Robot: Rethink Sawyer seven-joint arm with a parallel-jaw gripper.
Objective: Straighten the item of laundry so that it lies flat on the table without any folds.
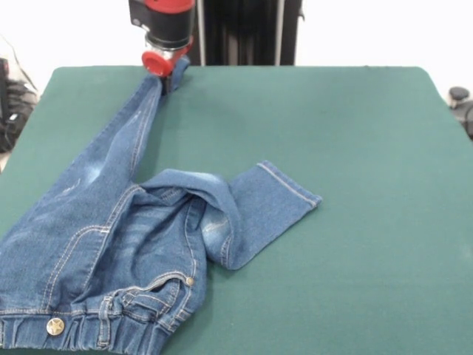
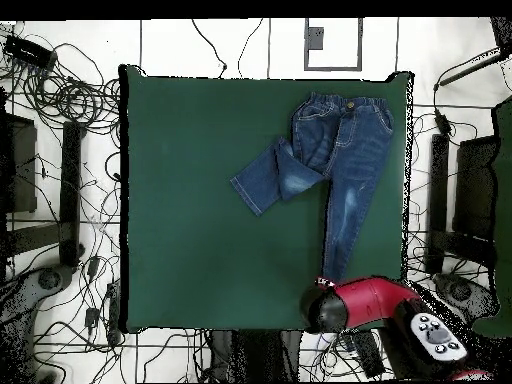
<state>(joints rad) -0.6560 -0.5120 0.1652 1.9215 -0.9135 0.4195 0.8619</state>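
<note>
The blue denim jeans [image 1: 111,229] lie on the left part of the dark green table [image 1: 355,148]. The gathered waistband with its metal button [image 1: 55,325] is at the near edge. One leg runs straight up to the far edge, where my gripper [image 1: 168,74] is shut on its hem. The other leg [image 1: 259,207] is folded across the crotch and points right. In the overhead view the jeans [image 2: 345,150] lie at the table's [image 2: 200,200] upper right. There the stretched leg ends at my gripper [image 2: 325,287] and the folded leg [image 2: 265,182] points left.
The black pedestal column [image 1: 244,33] stands behind the table's far edge. Several cables and dark equipment [image 2: 60,120] lie on the floor around the table. The red arm [image 2: 375,300] overhangs the table corner nearest the base.
</note>
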